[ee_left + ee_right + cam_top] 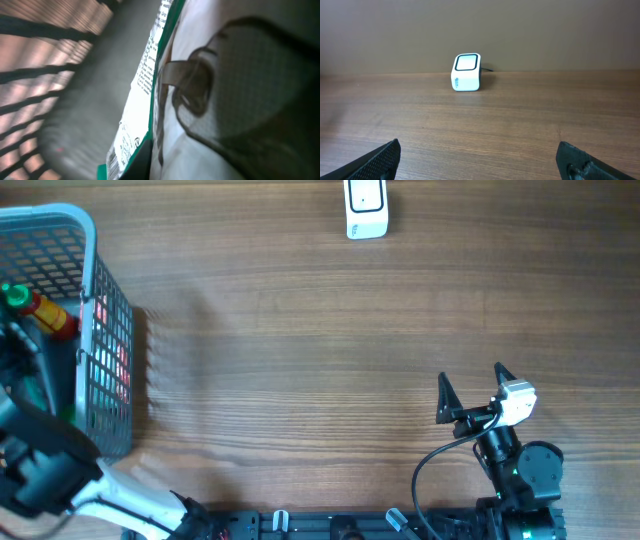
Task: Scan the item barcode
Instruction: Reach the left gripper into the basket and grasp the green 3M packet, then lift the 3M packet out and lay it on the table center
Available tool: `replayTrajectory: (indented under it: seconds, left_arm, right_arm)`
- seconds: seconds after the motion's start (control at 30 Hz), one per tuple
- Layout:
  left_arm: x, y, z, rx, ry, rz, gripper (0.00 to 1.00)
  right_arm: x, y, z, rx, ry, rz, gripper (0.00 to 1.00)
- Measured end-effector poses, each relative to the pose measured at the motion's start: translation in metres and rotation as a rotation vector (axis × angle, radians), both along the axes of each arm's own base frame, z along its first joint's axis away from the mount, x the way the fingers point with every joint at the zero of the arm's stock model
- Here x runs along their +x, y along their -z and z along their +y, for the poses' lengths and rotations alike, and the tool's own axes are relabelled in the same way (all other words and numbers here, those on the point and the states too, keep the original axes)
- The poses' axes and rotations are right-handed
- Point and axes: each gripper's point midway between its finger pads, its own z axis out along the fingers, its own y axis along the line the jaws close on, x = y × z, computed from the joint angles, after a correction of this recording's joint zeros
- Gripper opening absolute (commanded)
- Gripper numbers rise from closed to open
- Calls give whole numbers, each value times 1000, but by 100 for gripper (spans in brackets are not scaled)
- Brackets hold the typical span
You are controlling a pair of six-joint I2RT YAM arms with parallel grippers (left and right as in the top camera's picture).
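Note:
My left arm (40, 465) reaches down into the grey wire basket (105, 330) at the far left, and its gripper is among the goods there. The left wrist view is filled at very close range by a white and green packet (145, 85) with a barcode (114, 162) at its lower end, lying against a whitish pouch with brown print (225, 75). The fingers hold the white and green packet. The white scanner (366, 208) (466, 73) stands at the table's far edge. My right gripper (470, 385) (480, 162) rests open near the front right, facing the scanner.
A bottle with a green cap and red and yellow label (40, 310) lies in the basket. Dark basket bars (40, 35) cross the left of the left wrist view. Bare wooden tabletop (320, 360) lies between basket, scanner and right arm.

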Motion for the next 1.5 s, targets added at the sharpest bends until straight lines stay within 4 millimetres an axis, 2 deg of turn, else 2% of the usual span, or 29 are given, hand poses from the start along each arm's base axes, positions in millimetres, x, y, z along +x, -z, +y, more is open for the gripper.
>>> replayTrajectory:
  seconds: [0.1,0.13,0.17,0.27,0.33,0.47,0.57,0.6,0.67,0.73,0.8,0.87,1.0,1.23,1.3,1.5]
  left_arm:
    - [2,-64,2,126,-4,-125,4]
    - [0,-114,0,226,-8,-227,4]
    - [-1,-141,-1,285,-11,-287,4]
    - [-13,-201,-13,411,-33,-431,4]
    - [-23,-245,-30,480,-38,-553,4]
    - [-29,-303,-79,492,54,-794,4]
    - [-23,-331,-119,425,178,-961,4]
    - [-18,-341,-137,379,248,-1028,4]
    - [-8,-349,-171,275,373,-1108,4]
    - [1,-350,-207,149,497,-1157,4]
    - [9,-345,-235,40,586,-1163,4]
    - [20,-332,-267,-86,675,-1134,4]
    - [42,-300,-310,-232,749,-1015,4]
    - [89,-221,-375,-412,666,-715,4]
    - [100,-189,-396,-470,624,-601,4]
    - [108,-96,-440,-553,509,-260,4]
  right_arm:
    - [0,0,0,0,0,0,100]
    - [0,0,0,0,0,0,100]
    - [0,0,0,0,0,0,100]
    - [0,0,0,0,0,0,100]
    - [0,0,0,0,0,0,100]
    - [0,0,0,0,0,0,99]
    - [0,0,0,0,0,0,100]
    - [0,0,0,0,0,0,100]
    - [0,0,0,0,0,0,100]
    - [0,0,0,0,0,0,100]
    - [0,0,0,0,0,0,100]
    - [0,0,0,0,0,0,100]
    - [0,0,0,0,0,0,100]
    - [0,0,0,0,0,0,100]
    - [0,0,0,0,0,0,100]
    - [0,0,0,0,0,0,100]
